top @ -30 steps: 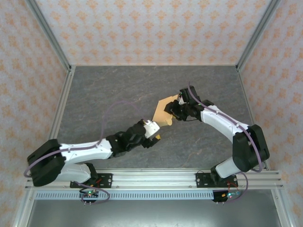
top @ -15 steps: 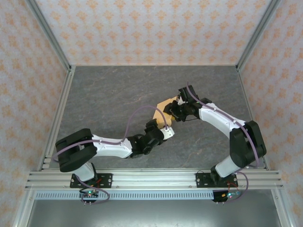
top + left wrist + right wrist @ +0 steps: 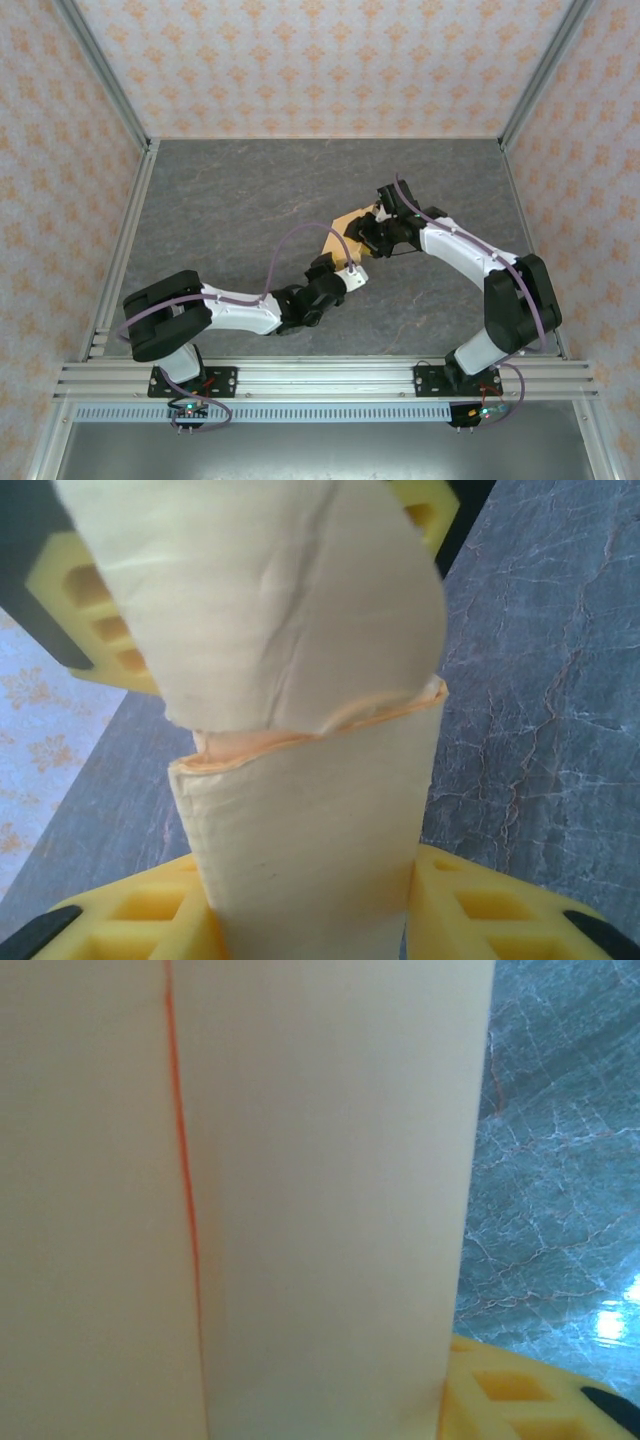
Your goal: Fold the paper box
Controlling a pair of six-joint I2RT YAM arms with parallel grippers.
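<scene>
The paper box (image 3: 345, 228) is a pale orange-yellow folded piece held above the middle of the table between my two grippers. My left gripper (image 3: 347, 268) reaches it from the near side. In the left wrist view the paper box (image 3: 310, 810) stands between that gripper's yellow fingers (image 3: 480, 905), which press on both of its sides. My right gripper (image 3: 366, 236) holds the far right end. Its yellow fingers (image 3: 90, 610) flank the top of the piece in the left wrist view. In the right wrist view the paper box (image 3: 320, 1200) lies against one finger (image 3: 520, 1395); the other finger is hidden.
The dark grey marbled table (image 3: 230, 200) is walled by patterned panels on three sides, with metal posts (image 3: 110, 80) at the corners. An aluminium rail (image 3: 320, 378) carrying both arm bases runs along the near edge.
My left arm has swung in from the left and its gripper has closed round the near end of the paper box. The box has tipped a little lower. The right arm has barely moved.
</scene>
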